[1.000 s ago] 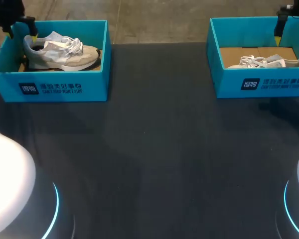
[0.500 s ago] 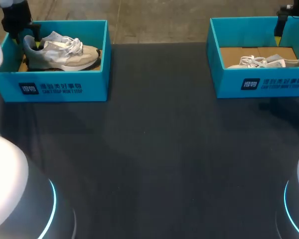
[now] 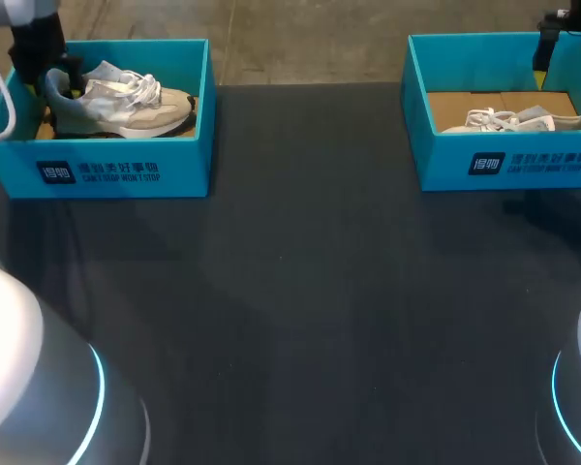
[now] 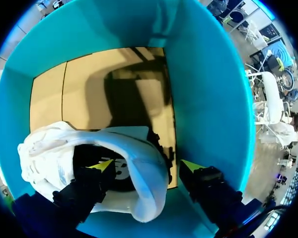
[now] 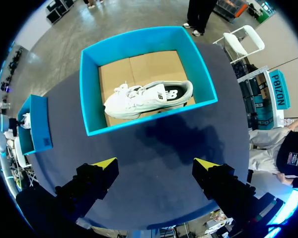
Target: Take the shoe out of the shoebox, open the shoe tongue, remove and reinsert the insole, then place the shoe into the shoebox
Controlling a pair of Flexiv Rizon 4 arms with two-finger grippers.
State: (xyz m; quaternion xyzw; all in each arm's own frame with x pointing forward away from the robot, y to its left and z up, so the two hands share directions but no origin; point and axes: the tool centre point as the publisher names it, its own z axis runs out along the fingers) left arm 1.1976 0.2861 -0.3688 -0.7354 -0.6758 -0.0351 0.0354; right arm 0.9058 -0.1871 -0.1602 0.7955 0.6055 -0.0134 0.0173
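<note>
Head view gives you the beige shoe [image 3: 121,102] lying inside the left shoebox [image 3: 126,172] at the table's [image 3: 310,291] far left, toe pointing right. Your left claw [image 4: 146,166] sits at its heel, spread wide, one finger inside the shoe's mouth and the other outside the heel. It seems not to pinch, though contact is hard to judge. Your right claw [image 5: 156,163] hangs wide open and empty, with the right shoebox [image 5: 144,124] and its white shoe [image 5: 146,96] ahead of it.
</note>
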